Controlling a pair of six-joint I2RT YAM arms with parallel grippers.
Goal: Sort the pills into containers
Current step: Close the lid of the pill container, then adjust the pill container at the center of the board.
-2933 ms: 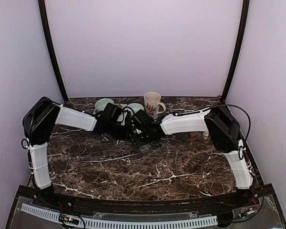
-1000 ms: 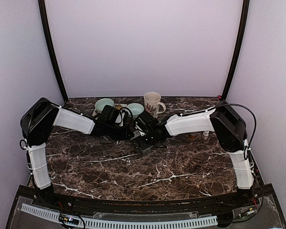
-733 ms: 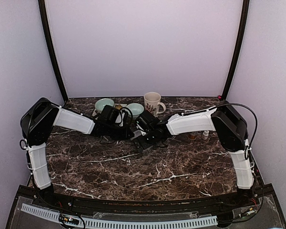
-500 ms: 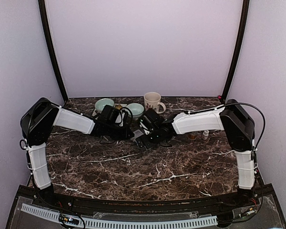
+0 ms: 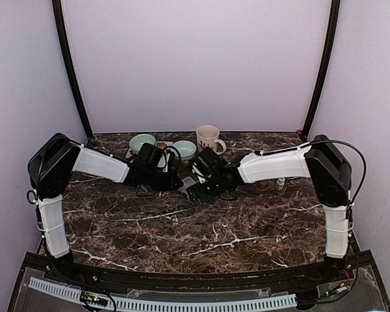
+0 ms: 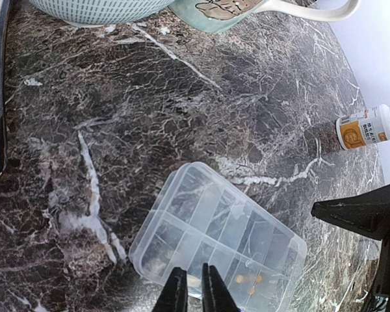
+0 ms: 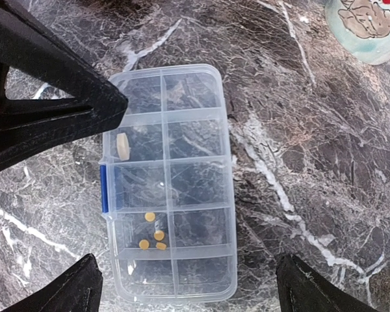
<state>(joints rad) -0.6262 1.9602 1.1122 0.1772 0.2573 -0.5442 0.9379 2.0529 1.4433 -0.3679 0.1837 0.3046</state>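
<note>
Right gripper hangs over the small clear plastic organiser box, jaws spread wide and empty. Left gripper sits at one long rim of the box, fingers drawn almost together; whether they pinch the rim cannot be told. The box lies mid-table on the dark brown, white-veined marble tabletop, between the two grippers and on the near side of the white patterned ceramic mug.

Judged step: the right arm is between pills, carrying nothing. To do it well, the left gripper should brace the light box so it does not skate on the polished stone. The right should rise straight clear of the thin dividers before swinging off, then release the next pill low over one cell.

Box walls are thin, glossy and see-through, in two rows of five cells, with a blue latch on one long side. Four small round orange pills share one cell; a pale oval tablet lies in another. A white, orange-labelled bottle with white cap sits well apart to the right.
</note>
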